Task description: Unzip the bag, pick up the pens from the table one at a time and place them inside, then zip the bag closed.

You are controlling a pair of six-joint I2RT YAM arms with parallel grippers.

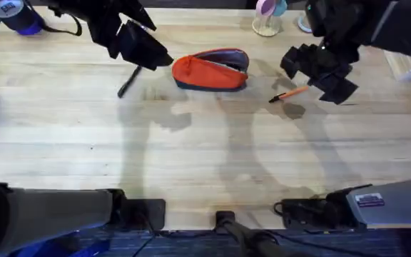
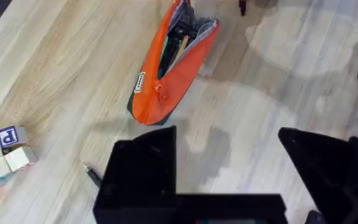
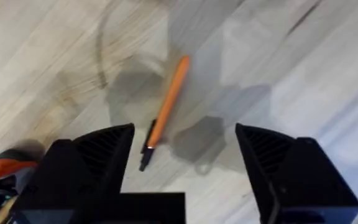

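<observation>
Overhead: soft orange fabric bag [image 1: 211, 70] w/ navy underside is lying on the pale plank bench [image 1: 205, 157], between both grippers. Slim black pen [image 1: 128, 82] is lying just below the left gripper [image 1: 143, 48]; orange pen [image 1: 289, 93] is sitting beside the right gripper [image 1: 325, 71].

Left wrist: gripper [image 2: 229, 168] is hanging open, bag [image 2: 169, 68] ahead, unzipped, small white tag unreadable. Wooden block [image 2: 10, 135] is showing "P".

Right wrist: gripper [image 3: 185, 155] is spread open, empty, orange pen [image 3: 165, 112] w/ black tip on bench between its fingers.

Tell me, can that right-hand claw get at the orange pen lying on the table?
Probably yes. The right gripper hangs open directly above the orange pen, which lies alone on the bare table, apart from the bag, with nothing covering it.
</observation>
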